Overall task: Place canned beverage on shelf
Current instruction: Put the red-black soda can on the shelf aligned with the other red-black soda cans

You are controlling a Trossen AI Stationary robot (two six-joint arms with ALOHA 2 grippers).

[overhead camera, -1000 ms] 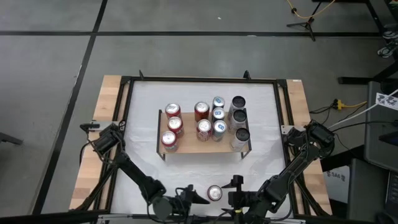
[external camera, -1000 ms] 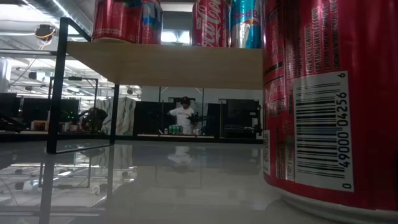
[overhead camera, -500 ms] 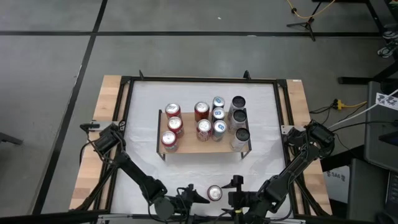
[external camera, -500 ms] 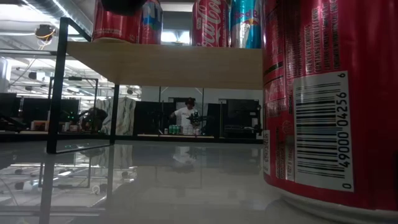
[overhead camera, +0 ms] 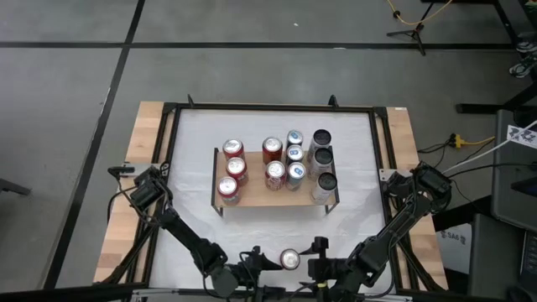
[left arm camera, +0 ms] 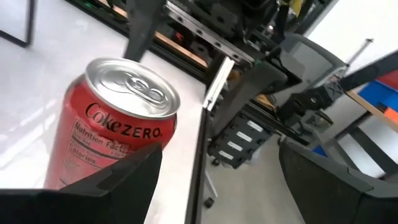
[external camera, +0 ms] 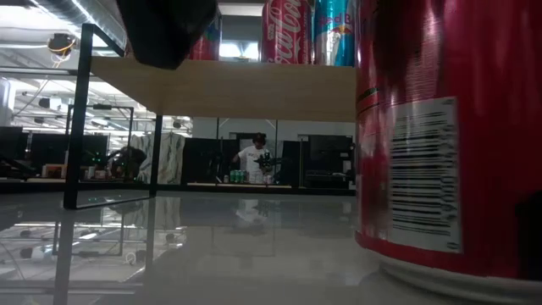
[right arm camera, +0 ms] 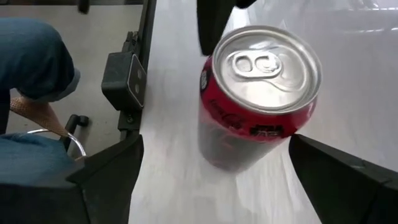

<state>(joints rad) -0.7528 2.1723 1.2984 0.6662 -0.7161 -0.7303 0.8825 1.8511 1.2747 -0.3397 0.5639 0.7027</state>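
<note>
Left hand [overhead camera: 256,262] sits low at the counter's near edge, just left of the loose can [overhead camera: 290,259], with its arm running back in a folded line toward the middle of the counter's left side. Its fingers stand apart; in the left wrist view they [left arm camera: 118,180] spread wide, with the can [left arm camera: 115,140] close ahead but off to the left, not between them. The can stands upright on the white counter [overhead camera: 193,168], silver lid up, a red Coke Zero label on its side.

Right hand [overhead camera: 315,262] mirrors it on the can's other side, also low at the near edge, its arm folding back toward the middle of the counter's right side. Its fingers [right arm camera: 112,177] are fully apart too, the can [right arm camera: 258,93] ahead of them and free of both.

Toward the middle of the counter stands the shelf [overhead camera: 273,195], a light wooden board on thin black legs. On it are four rows of cans running front to back: red ones at the left end, red and blue ones in the middle, dark ones at the right end.

From the low view the loose can [external camera: 449,135] fills the right side, the shelf board [external camera: 229,89] hangs above, and a dark arm part shows at top left. Beyond is a workshop room with desks and monitors, and a person [external camera: 254,157] far off. Grey floor with dark lines surrounds the counter.
</note>
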